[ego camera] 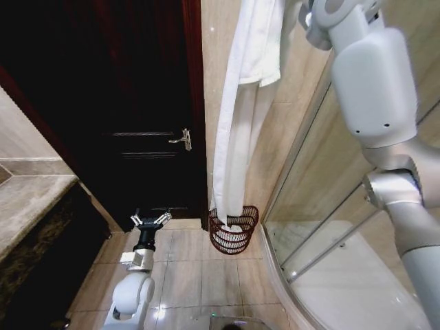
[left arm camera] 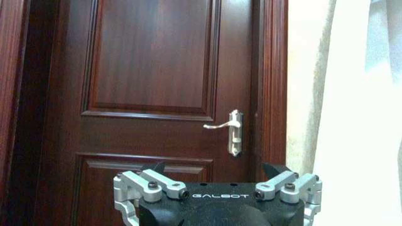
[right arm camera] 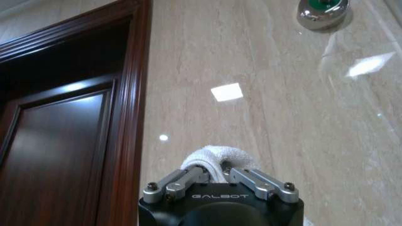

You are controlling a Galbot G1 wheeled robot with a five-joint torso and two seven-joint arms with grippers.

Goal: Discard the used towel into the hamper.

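A long white towel (ego camera: 237, 137) hangs down the beige wall beside the door, and its lower end dips into the hamper (ego camera: 234, 230), a small dark red-brown wire basket on the floor. In the right wrist view my right gripper (right arm camera: 217, 172) is shut on a bunch of the towel (right arm camera: 217, 157), high up near the wall. The raised right arm (ego camera: 371, 82) runs off the top of the head view. My left gripper (ego camera: 151, 218) hangs low, left of the hamper, open and holding nothing, facing the door. It also appears in the left wrist view (left arm camera: 217, 172), with the towel (left arm camera: 358, 117) off to one side.
A dark wooden door (ego camera: 137, 103) with a metal lever handle (ego camera: 182, 139) stands behind the left gripper. A glass shower enclosure (ego camera: 330, 227) runs along the right. A stone counter (ego camera: 27, 199) sits at the left. Tiled floor (ego camera: 192, 275) lies before the hamper.
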